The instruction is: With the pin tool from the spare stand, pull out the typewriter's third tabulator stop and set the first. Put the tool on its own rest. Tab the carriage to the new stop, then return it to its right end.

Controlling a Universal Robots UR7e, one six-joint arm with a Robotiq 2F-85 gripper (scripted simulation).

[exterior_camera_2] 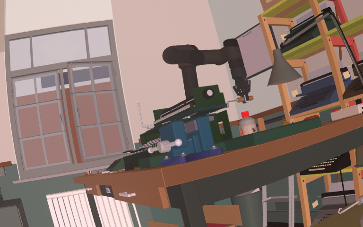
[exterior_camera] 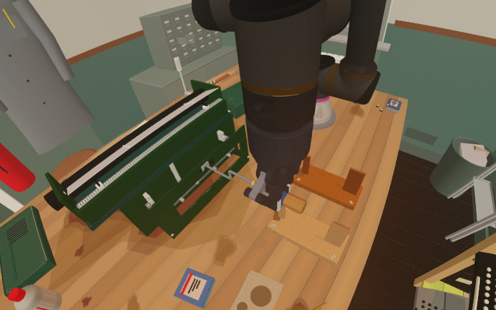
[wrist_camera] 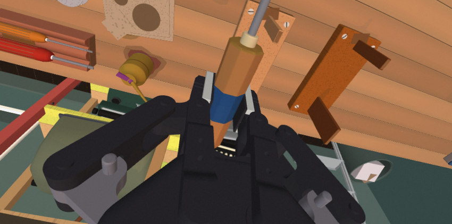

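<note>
The pin tool [wrist_camera: 235,74] has a wooden handle with a blue band and a cranked grey shaft. I hold it by the handle in my closed gripper [wrist_camera: 226,109], above the bench. My gripper [exterior_camera: 271,194] hangs over the near end of the pale wooden stand [exterior_camera: 309,235]. The tool's handle [exterior_camera: 294,203] points away from the typewriter. Its shaft [exterior_camera: 226,176] runs toward the green typewriter [exterior_camera: 145,162], which lies tilted with its toothed rack up. An orange-brown stand [exterior_camera: 329,185] sits empty just behind the pale one. From the second side camera the tool [exterior_camera_2: 241,99] is level beside the typewriter [exterior_camera_2: 195,112].
A blue vise [exterior_camera_2: 186,140] stands at the bench's near edge. A bottle with a red cap [exterior_camera: 34,299], a green cover plate [exterior_camera: 24,248], a blue booklet [exterior_camera: 194,287] and a perforated card [exterior_camera: 257,295] lie on the bench. A bin [exterior_camera: 460,164] stands beyond the bench's right edge.
</note>
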